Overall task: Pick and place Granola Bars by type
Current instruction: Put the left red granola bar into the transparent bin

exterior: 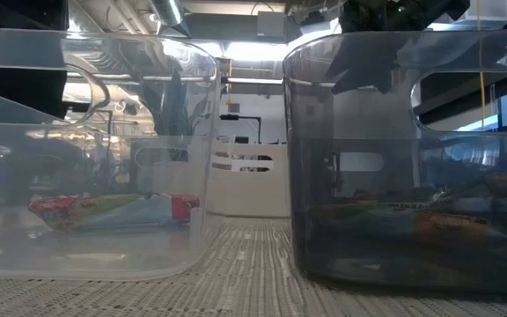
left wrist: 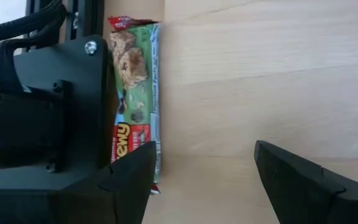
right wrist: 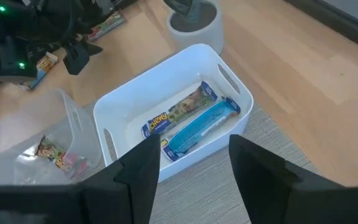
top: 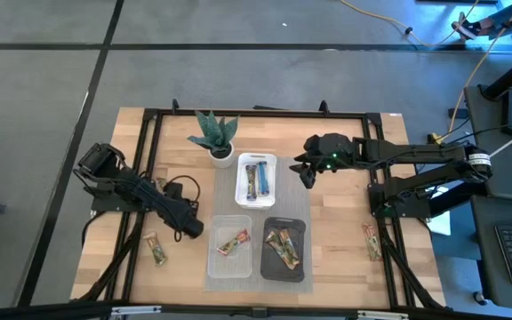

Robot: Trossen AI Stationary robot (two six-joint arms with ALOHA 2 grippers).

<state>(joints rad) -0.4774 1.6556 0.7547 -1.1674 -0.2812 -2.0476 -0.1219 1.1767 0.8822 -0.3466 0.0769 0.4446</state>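
Hovering open-jawed, the left gripper (top: 190, 229) has a green-and-tan bar (top: 156, 250) just at its ten o'clock, long axis along the fingers. At the mat (top: 256, 213)'s six o'clock sit a clear tray (top: 230, 245) with one bar and a black tray (top: 284, 249) with several; at twelve, the half-open, empty right gripper (top: 308, 174) stands beside the white tray (top: 256, 179) holding two bars.

Two matte-black jointed arms, black cables, silver screws, perhaps a green indicator light.
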